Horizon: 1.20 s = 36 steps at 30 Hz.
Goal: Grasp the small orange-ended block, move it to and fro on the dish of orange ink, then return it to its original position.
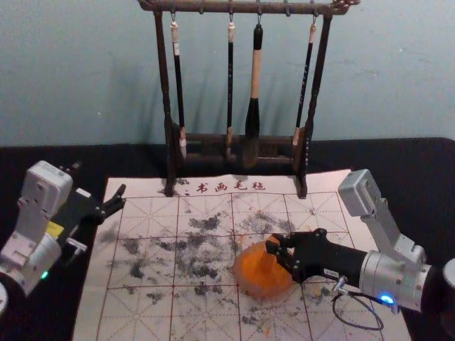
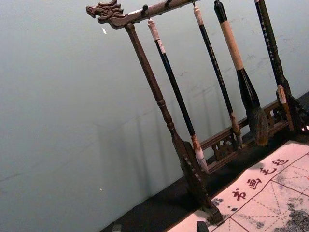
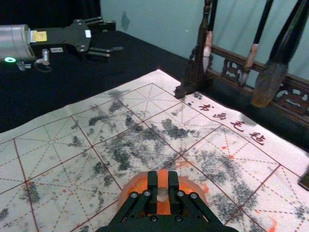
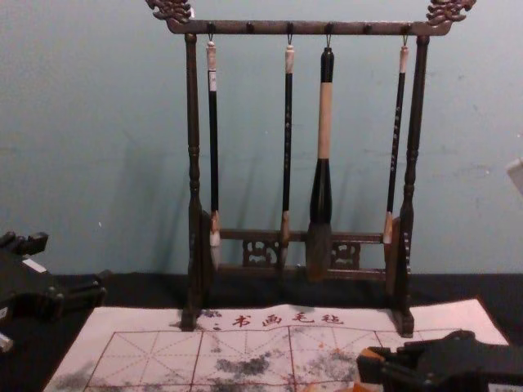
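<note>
The right gripper (image 1: 276, 251) reaches in from the right edge of the gridded calligraphy mat (image 1: 146, 316), its jaws closed around the small orange-ended block (image 3: 162, 181); an orange part and a pale part of the block show between the fingers; gripper and block are at the round dish of orange ink (image 1: 264, 294), which sits on the mat a little right of its middle; whether the block touches the ink cannot be told; the left gripper (image 1: 122, 197) is parked by the mat's far left corner, its jaws spread; the dark wooden brush rack (image 1: 163, 92) stands at the mat's far edge, four brushes (image 1: 255, 74) hanging from it.
</note>
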Motion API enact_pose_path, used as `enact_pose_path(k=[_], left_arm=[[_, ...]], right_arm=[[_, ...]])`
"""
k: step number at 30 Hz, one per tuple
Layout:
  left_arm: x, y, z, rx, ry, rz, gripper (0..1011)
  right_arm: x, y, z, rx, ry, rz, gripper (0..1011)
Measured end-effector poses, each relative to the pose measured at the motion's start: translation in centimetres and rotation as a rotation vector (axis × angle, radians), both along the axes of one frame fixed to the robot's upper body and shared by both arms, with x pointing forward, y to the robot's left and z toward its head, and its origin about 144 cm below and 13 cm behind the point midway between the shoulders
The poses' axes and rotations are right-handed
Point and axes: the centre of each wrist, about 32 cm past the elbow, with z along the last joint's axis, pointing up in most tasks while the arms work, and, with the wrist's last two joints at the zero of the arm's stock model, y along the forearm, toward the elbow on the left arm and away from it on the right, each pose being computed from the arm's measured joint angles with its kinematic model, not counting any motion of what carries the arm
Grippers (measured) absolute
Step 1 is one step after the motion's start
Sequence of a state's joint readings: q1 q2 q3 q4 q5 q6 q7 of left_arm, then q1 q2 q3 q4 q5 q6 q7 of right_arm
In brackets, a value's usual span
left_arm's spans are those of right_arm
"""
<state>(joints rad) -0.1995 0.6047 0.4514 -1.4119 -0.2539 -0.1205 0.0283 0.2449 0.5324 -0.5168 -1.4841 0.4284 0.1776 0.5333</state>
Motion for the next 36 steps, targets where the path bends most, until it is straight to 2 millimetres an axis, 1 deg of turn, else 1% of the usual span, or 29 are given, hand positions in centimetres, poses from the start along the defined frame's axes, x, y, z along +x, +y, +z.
enact_pose_path(k=[10, 24, 31, 36], left_arm=[[0.0, 0.0, 0.0, 0.000, 0.000, 0.000, 1001], [0.0, 0.0, 0.0, 0.000, 0.000, 0.000, 1001], [0.0, 0.0, 0.0, 0.000, 0.000, 0.000, 1001], [0.0, 0.0, 0.0, 0.000, 0.000, 0.000, 1001]], right_arm=[[0.0, -0.5, 0.0, -0.005, 0.000, -0.028, 93], [-0.7, -1.2, 0.6, -0.011, 0.006, -0.055, 93], [-1.1, -1.4, 1.3, -0.001, -0.009, -0.061, 93], [-1.6, -1.8, 2.3, 0.008, -0.031, -0.082, 93]])
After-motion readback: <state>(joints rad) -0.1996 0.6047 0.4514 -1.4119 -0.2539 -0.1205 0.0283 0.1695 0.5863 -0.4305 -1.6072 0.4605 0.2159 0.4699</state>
